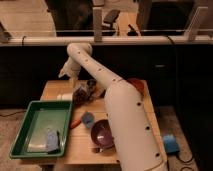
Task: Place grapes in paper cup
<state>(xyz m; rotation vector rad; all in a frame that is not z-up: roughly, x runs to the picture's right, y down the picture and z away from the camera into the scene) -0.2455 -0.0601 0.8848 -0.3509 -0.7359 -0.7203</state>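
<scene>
None of the placing looks done, judging by how things lie. Nearest on the table (80,143) stand the green tray (50,103) at the left and the purple bowl (102,133) beside the robot's arm; neither is part of the job. Just behind them lie a slim orange piece (75,123) and a small blue item (88,118), near one another.

Further back, about mid-table, the grapes (81,93) show as a dark lumpy bunch resting on the wood; they are outside the paper cup (65,96), which sits just to their left as a low pale shape, close to them, though I cannot say whether the two touch. The cup appears to lie on its side, but that is a judgement. The bunch seems a little longer than it is wide, its long axis running roughly from near-left to far-right, away from the cup; which end carries the stem is hidden.

Above and slightly behind the cup and bunch hangs the gripper (70,77), pointing down at the table from the bent wrist; I cannot tell how wide it stands, nor whether it has hold of anything. Farthest back, at the right, is the orange bowl (137,84), well apart from the grapes.

What is left, by my reading, is the whole of it: grasp the bunch, lift it, carry it over the cup, release.
</scene>
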